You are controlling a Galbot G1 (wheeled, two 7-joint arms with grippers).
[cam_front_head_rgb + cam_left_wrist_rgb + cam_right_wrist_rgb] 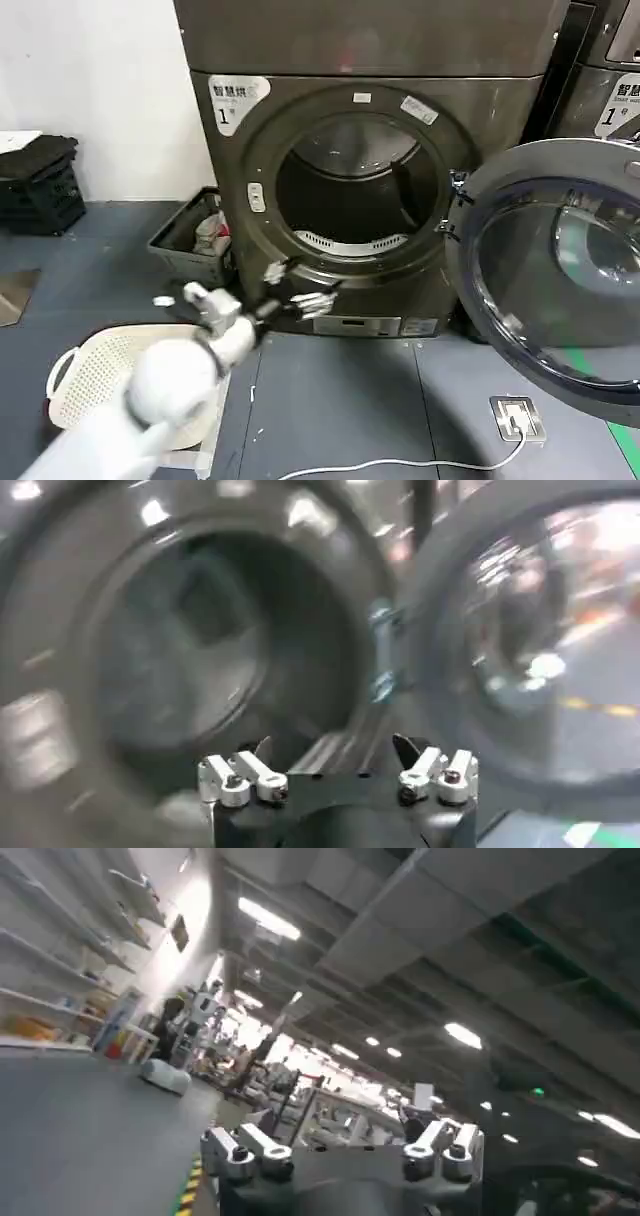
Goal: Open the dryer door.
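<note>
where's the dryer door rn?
Head view, right side: the round chrome-ringed dryer door with dark tinted glass is swung wide open, hinged at the right edge of the drum opening, with the left gripper below that opening.

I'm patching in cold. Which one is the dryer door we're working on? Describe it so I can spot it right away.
Find the big dark dryer marked 1, its round drum mouth open. The dryer door hangs on hinges at that mouth's right edge, swung wide open: a large round porthole with dark tinted glass. The left end effector hovers open before the drum's lower rim. The neighbouring machine sits behind the door, top right.
</note>
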